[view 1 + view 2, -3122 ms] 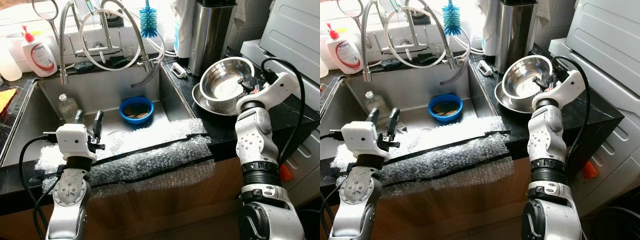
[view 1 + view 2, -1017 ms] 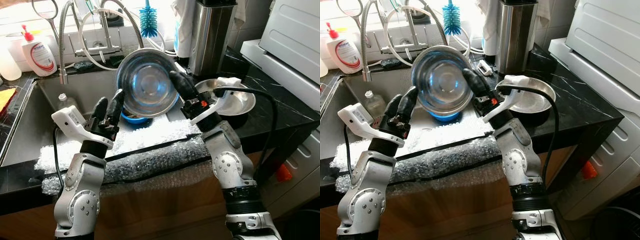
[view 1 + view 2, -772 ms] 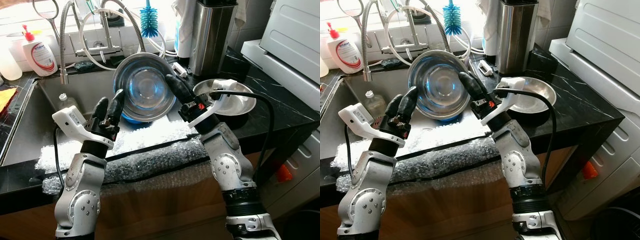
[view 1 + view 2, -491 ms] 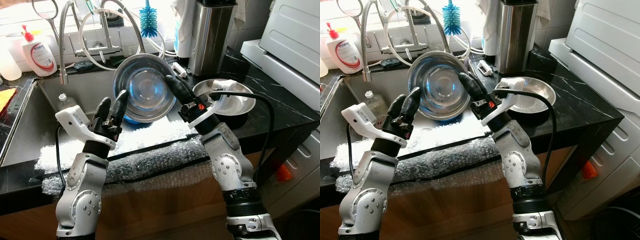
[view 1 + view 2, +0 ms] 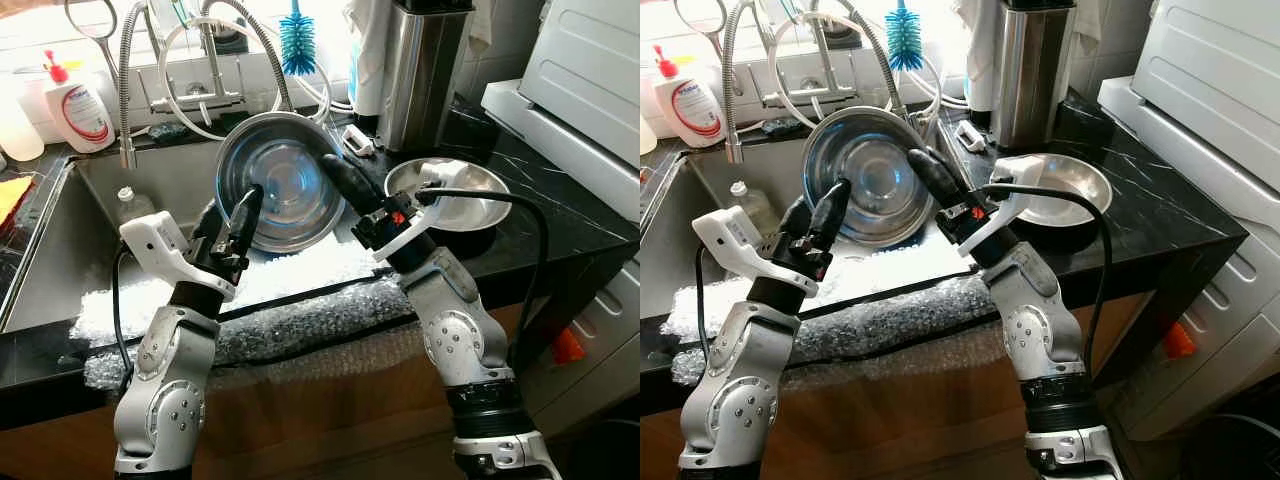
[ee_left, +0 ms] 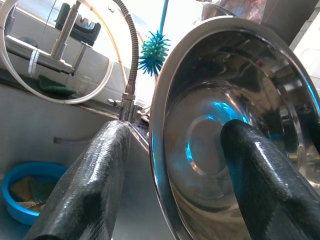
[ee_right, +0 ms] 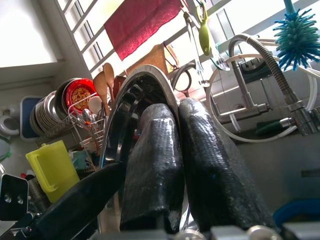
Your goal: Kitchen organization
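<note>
In the left eye view, a steel mixing bowl (image 5: 275,180) is held tilted on edge in the upper middle of the frame, above the sink (image 5: 110,225), its hollow facing the camera. The right gripper (image 5: 340,180) pinches the bowl's right rim, its fingers closed on it. The left gripper (image 5: 228,225) comes in from the lower left with its fingers spread, one finger laid across the bowl's inner face. Bubble wrap (image 5: 300,310) lies along the sink's front edge, and a second steel bowl (image 5: 455,195) sits on the black table at the right.

The right eye view shows the same: the soap bottle (image 5: 680,100) at upper left, the blue bottle brush (image 5: 902,35) at the top, and a small bottle (image 5: 745,205) standing in the sink at the left.

In the left wrist view, the bowl's rim runs between the two spread fingers (image 6: 85,185), one inside the hollow, one outside and not yet pressed to the metal. A blue dish (image 6: 25,192) lies in the sink at lower left.

In the right wrist view, the two fingers (image 7: 155,165) are clamped together over the rim, with a dish rack (image 7: 70,120) at the left.

This looks like a handover of the bowl from right to left. The next move calls for the left fingers to close on the rim before the right lets go, since the smooth steel could slip.
</note>
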Robot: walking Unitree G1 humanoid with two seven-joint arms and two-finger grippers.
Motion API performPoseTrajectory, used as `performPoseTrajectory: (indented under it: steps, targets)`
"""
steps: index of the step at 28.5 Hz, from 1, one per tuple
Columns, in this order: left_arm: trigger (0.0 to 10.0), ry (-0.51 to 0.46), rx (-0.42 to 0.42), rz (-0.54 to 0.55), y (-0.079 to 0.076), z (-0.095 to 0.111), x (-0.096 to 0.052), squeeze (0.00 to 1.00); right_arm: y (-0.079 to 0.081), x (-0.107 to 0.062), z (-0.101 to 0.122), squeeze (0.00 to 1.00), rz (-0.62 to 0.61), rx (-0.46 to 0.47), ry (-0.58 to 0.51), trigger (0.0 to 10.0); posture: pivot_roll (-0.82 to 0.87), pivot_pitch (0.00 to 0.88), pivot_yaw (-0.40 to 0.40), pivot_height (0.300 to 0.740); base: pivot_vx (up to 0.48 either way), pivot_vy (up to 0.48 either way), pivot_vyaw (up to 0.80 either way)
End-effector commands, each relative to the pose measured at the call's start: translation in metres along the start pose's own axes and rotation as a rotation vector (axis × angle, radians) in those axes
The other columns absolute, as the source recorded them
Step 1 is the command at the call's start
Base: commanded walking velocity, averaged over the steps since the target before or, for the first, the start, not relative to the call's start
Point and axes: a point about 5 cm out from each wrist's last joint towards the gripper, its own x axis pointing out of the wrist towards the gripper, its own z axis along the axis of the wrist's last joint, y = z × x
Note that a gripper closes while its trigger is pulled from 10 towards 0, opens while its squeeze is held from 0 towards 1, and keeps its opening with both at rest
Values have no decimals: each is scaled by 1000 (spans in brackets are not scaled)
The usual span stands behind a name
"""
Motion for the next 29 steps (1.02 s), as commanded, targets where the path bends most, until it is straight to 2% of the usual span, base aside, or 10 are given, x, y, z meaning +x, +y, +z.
performPoseTrajectory:
  steps: [1,2,3,4,29]
  targets:
    - [4275,-12,13,0,0,2,2,0,8,3,4,0,41,0,-21,10000,-49,0,43,740,0,0,0]
    - [2863,-12,16,1,0,2,2,0,8,3,4,0,42,0,-19,10000,-49,0,43,740,0,0,0]
    - [2863,-12,16,1,0,2,2,0,8,3,4,0,42,0,-19,10000,-49,0,43,740,0,0,0]
    - [0,-15,16,1,0,2,2,0,8,3,3,0,43,-2,-16,10000,-46,0,41,740,0,0,0]
    - [0,-16,21,-10,-3,2,3,0,11,3,-1,0,63,-7,10,10000,-42,0,38,740,0,0,0]
